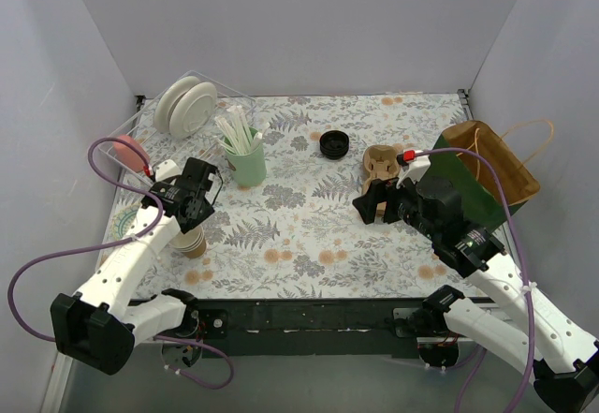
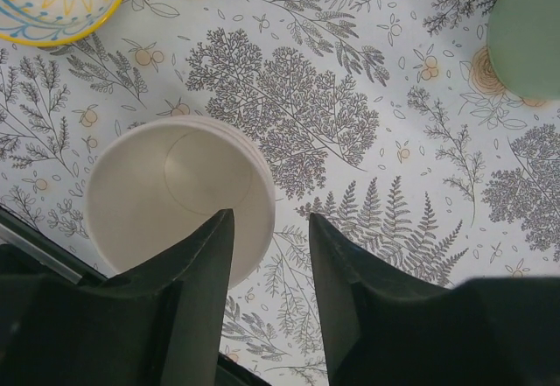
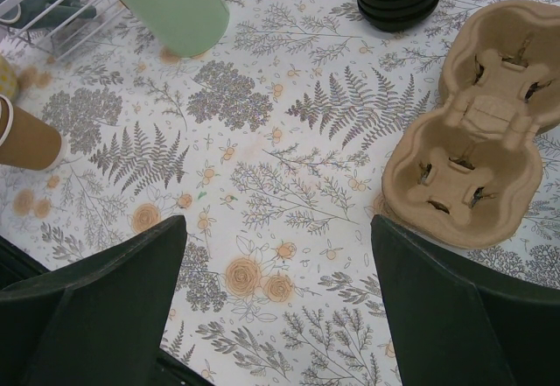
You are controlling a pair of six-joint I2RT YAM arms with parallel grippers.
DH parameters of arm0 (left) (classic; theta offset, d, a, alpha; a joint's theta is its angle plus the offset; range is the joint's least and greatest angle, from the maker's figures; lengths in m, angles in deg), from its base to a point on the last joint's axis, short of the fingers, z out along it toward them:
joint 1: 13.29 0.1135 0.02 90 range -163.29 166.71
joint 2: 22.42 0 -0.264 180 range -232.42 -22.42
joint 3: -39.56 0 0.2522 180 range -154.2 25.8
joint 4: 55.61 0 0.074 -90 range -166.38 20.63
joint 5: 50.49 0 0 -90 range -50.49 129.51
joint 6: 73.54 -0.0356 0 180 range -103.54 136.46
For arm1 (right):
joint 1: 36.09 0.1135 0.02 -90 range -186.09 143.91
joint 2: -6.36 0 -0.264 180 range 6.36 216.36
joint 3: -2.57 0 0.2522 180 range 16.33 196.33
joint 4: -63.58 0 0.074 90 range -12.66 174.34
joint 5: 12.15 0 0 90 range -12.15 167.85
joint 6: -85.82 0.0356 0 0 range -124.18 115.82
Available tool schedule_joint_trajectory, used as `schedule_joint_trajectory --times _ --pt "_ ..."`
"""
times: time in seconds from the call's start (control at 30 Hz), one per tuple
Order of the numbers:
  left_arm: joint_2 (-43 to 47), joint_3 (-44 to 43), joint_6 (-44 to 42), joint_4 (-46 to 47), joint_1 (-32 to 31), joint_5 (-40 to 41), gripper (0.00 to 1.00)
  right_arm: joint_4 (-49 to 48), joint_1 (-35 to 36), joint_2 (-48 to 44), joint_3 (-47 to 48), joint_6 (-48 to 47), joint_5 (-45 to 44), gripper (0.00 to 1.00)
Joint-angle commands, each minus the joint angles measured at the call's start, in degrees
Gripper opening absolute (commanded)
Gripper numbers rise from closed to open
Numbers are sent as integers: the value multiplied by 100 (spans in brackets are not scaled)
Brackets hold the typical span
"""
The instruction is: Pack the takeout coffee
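A kraft-brown paper cup (image 1: pixel 194 243) stands at the left of the table with no lid on it; it looks like a stack of nested cups. In the left wrist view I look down into its white inside (image 2: pixel 166 193). My left gripper (image 2: pixel 271 228) is open right above its rim, one finger over the cup's mouth and the other outside it. It also shows in the top view (image 1: pixel 194 222). A stack of black lids (image 1: pixel 334 143) lies at the back centre. My right gripper (image 3: pixel 276 255) is wide open and empty, above the front part of the pulp cup carrier (image 3: pixel 472 141).
A mint-green cup of white straws (image 1: pixel 245 160) stands behind the paper cup. The brown paper bag (image 1: pixel 491 165) stands open at the right edge. White plates in a rack (image 1: pixel 187 104) and a pink bowl (image 1: pixel 126 151) are at the back left. A yellow-and-blue plate (image 2: pixel 61 1) lies near the cup.
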Motion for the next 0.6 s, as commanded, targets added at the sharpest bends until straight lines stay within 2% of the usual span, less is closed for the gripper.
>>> schedule_joint_trajectory --times 0.0,0.3,0.43,0.47,0.57 --pt "74 129 -18 181 1 -59 40 -96 -6 -36 35 -24 -22 93" --pt "-111 279 193 269 1 -68 30 35 -6 -124 97 -76 -127 93" --pt "-129 341 263 269 1 -77 12 62 -6 -186 88 -85 -162 93" --pt "-120 332 272 252 1 -68 0 62 -6 -194 88 -85 -171 93" --pt "-102 209 132 260 1 -42 0 80 -14 -194 88 -94 -189 93"
